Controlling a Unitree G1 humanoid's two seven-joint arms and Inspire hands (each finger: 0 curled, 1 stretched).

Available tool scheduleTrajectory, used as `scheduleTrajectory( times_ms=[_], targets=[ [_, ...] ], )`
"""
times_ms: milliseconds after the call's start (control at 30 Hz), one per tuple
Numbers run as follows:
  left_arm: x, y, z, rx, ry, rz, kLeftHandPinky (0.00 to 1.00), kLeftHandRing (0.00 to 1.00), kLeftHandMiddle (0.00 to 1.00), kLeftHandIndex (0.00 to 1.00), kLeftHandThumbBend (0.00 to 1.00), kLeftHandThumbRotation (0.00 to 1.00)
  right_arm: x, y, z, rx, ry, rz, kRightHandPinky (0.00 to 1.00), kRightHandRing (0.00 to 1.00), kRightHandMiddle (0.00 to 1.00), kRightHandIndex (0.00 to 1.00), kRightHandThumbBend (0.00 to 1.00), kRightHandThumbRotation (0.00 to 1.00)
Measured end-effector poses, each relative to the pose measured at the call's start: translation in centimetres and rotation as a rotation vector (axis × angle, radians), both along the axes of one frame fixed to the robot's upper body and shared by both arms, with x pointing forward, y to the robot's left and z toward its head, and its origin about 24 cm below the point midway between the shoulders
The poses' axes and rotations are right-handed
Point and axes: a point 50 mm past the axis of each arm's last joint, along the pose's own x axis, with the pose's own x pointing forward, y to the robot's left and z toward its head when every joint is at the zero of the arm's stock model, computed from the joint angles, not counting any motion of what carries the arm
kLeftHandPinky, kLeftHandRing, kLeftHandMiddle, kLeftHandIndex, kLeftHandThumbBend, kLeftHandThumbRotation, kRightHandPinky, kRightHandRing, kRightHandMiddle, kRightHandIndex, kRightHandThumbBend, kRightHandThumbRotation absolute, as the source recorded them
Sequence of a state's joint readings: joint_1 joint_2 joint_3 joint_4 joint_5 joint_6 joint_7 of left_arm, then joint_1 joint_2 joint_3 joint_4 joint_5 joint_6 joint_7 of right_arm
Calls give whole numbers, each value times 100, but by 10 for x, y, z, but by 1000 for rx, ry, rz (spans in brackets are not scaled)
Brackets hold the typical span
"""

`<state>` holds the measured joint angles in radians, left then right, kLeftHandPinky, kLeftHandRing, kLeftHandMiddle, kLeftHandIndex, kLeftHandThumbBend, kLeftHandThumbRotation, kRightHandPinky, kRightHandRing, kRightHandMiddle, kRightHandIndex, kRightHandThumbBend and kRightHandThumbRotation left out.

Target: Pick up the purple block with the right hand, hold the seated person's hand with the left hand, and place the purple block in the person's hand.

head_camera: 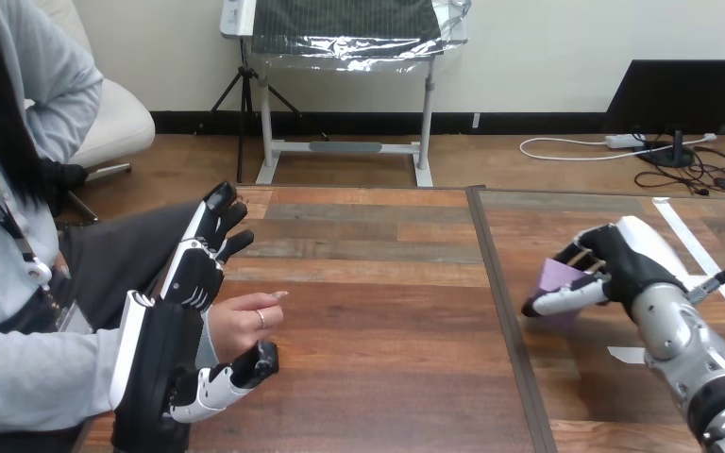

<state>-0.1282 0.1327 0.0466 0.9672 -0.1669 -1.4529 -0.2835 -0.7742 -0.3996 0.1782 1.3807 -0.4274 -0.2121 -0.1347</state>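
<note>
The purple block (557,280) is at the table's right side, with my right hand (628,264) shut on it: fingers curl over its top and the thumb lies along its lower front. I cannot tell whether the block rests on the wood or hangs just above it. At the left edge my left hand (181,311) stands on its side, open, with fingers (212,226) pointing away and the thumb well above the table. The person's hand (244,319) is beyond and below it, and points right. Neither the fingers nor the thumb close round it.
A dark seam (505,311) runs front to back between the two parts of the wooden table (378,311). White tape strips (708,264) lie on the right part near my right arm. The person sits at the left edge.
</note>
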Motion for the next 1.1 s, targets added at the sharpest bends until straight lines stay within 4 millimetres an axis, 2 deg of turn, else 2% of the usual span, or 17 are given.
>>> scheduleTrajectory(
  times_ms=[700, 800, 867, 1100],
  targets=[
    [2, 0, -2, 37, 30, 28, 83, 92, 96, 94, 100, 74, 3, 13, 3, 116, -56, 42, 45, 49, 52, 50, 83, 0],
    [3, 1, -4, 46, 45, 43, 84, 93, 95, 94, 100, 71, 4, 14, 4, 133, -66, 47, 46, 49, 52, 50, 83, 0],
    [3, 2, -5, 45, 56, 56, 82, 91, 93, 91, 100, 63, 4, 14, 4, 144, -71, 46, 46, 50, 52, 50, 82, 0],
    [6, 5, -8, 19, 101, 151, 80, 88, 91, 88, 100, 54, 5, 18, 6, 213, -94, 47, 47, 50, 53, 51, 81, 0]
  ],
)
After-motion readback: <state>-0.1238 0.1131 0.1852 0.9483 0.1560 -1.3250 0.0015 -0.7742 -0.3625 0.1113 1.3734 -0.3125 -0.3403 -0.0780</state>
